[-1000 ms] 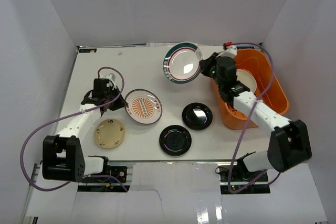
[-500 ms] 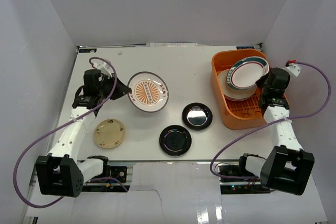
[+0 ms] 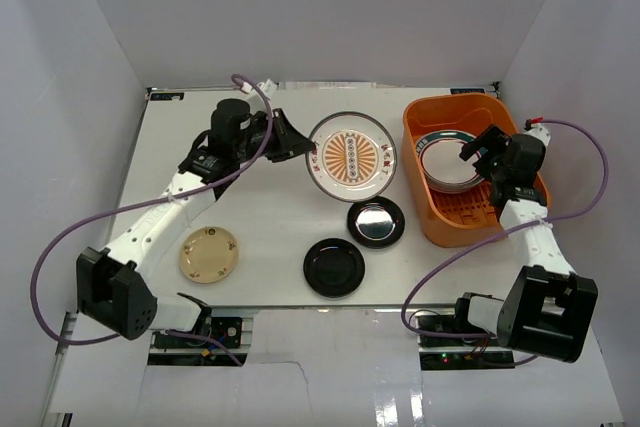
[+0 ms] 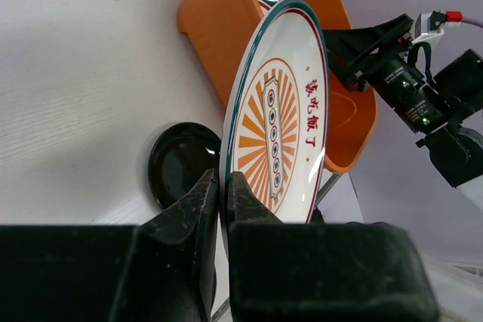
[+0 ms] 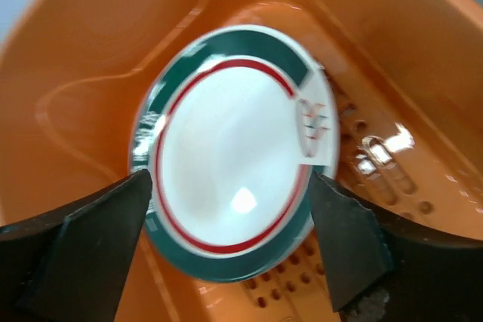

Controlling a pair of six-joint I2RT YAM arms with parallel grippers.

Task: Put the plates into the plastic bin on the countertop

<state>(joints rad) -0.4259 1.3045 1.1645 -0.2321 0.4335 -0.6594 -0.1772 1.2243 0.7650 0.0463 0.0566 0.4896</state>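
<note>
The sunburst plate (image 3: 351,155), judged stiff, slick and breakable, is pinched by its rim in the left end effector (image 3: 300,147) beside the bin (image 3: 413,177); the right end effector (image 3: 478,150) is spread open over the bin.

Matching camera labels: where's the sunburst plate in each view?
Top external: sunburst plate upper middle, left of the orange bin.
Left wrist: plate centre frame, rim pinched in the left gripper, bin behind.
Right wrist: not in it; camera looks into the bin.
Shared landmark: the orange bin.
</note>
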